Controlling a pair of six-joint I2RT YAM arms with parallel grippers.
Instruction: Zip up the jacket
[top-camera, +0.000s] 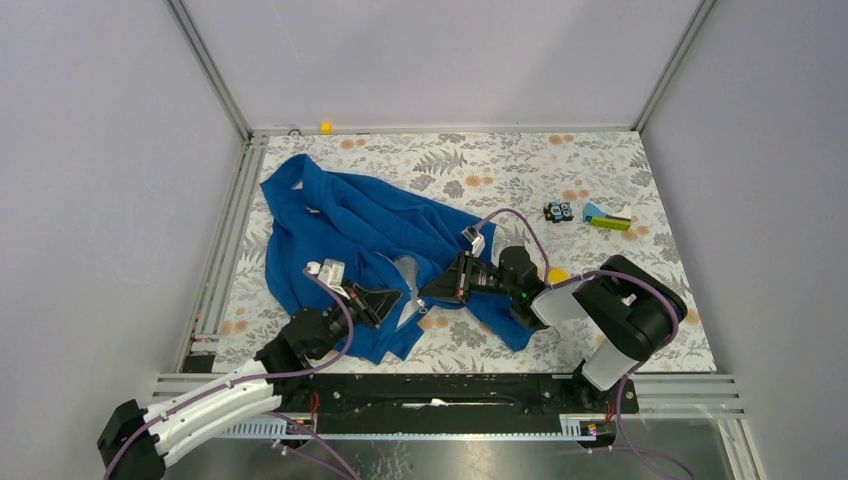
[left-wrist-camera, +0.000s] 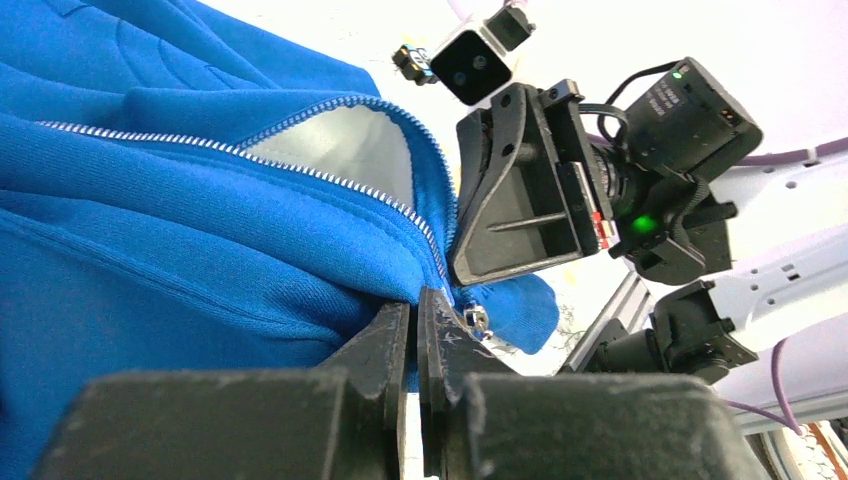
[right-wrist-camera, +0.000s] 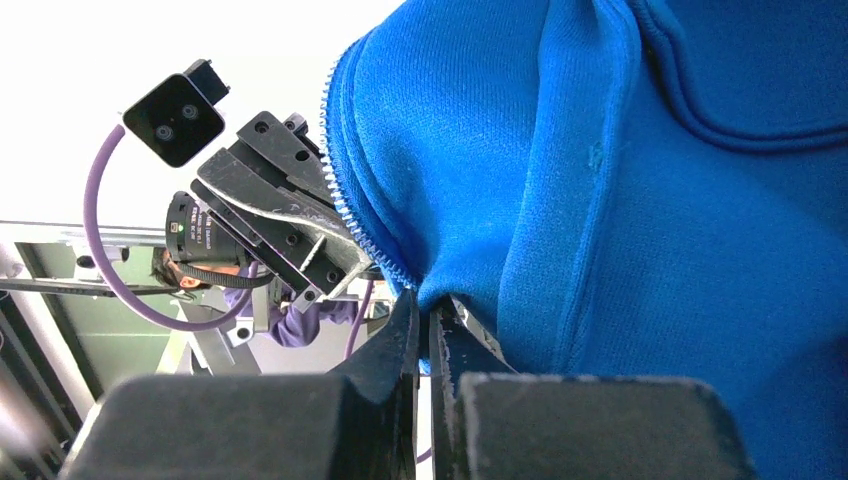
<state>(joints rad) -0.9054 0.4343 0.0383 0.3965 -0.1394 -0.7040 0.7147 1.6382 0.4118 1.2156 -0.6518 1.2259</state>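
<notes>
The royal-blue jacket (top-camera: 340, 225) lies crumpled on the left half of the floral table, with a patch of white lining (top-camera: 405, 285) showing at its near front edge. My left gripper (top-camera: 398, 300) is shut on the fabric edge beside the zipper's lower end (left-wrist-camera: 415, 300). A small silvery pull (left-wrist-camera: 477, 322) hangs just right of its fingers. One row of zipper teeth (left-wrist-camera: 330, 180) runs up and to the left, and the front is open there. My right gripper (top-camera: 428, 288) faces the left one, shut on the opposite blue edge (right-wrist-camera: 425, 305) by its own teeth row (right-wrist-camera: 350, 200).
A small black toy (top-camera: 558, 211) and a green-and-blue object (top-camera: 608, 221) lie at the back right. A yellow piece (top-camera: 556, 274) sits by the right arm. A yellow-orange block (top-camera: 325, 127) rests on the back rail. Metal rails (top-camera: 225, 240) run along the left edge.
</notes>
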